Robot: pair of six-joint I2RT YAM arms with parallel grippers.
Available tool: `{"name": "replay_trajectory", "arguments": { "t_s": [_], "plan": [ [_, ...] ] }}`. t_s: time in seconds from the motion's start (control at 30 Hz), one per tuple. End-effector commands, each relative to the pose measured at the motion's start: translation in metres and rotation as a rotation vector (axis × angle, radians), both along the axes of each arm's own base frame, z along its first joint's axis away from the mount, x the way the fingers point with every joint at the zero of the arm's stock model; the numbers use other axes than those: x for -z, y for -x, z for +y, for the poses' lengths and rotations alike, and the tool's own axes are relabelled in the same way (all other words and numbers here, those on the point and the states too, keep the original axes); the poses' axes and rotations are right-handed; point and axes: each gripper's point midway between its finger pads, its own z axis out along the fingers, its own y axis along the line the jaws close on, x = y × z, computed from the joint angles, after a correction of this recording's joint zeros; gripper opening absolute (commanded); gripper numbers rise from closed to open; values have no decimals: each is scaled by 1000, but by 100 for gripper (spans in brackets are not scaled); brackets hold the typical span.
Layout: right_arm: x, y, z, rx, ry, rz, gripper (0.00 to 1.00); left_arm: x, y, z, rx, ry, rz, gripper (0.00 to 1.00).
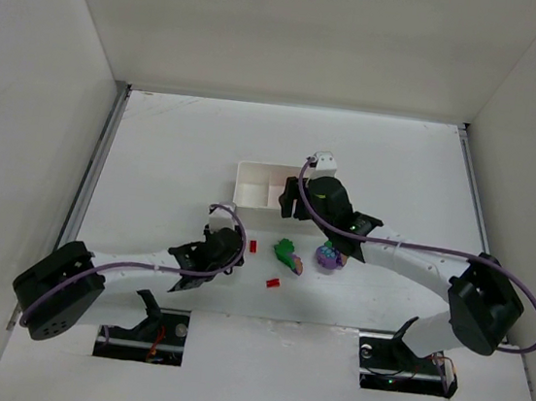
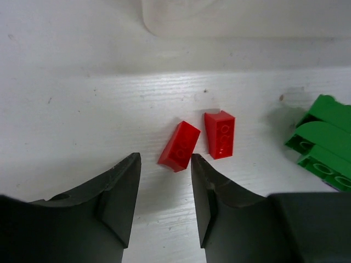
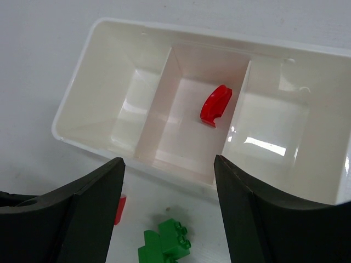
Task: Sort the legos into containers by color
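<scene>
Red brick (image 2: 179, 146) just ahead of left fingers (image 2: 118, 197), parted, nothing gripped; right fingers (image 3: 252, 219) spread, empty.

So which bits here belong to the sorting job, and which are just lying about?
Job: white tray, red bricks, red curved piece, green pieces, purple piece.
Just surroundings: table, white walls.
</scene>
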Motion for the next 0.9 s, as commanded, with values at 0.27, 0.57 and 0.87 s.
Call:
{"name": "replay_trajectory", "arguments": {
  "t_s": [0.27,0.57,0.87],
  "plan": [
    [-26,-2,8,-3,-76,-63,72,-2,-15,-8,12,-82,1,38],
    [-34,2,4,-1,-93,-77,65,2,-14,-2,-3,-102,21,13],
    [-35,21,7,-32,-79,-73,41,-95,-17,2,-67,103,-134,11]
  ]
}}
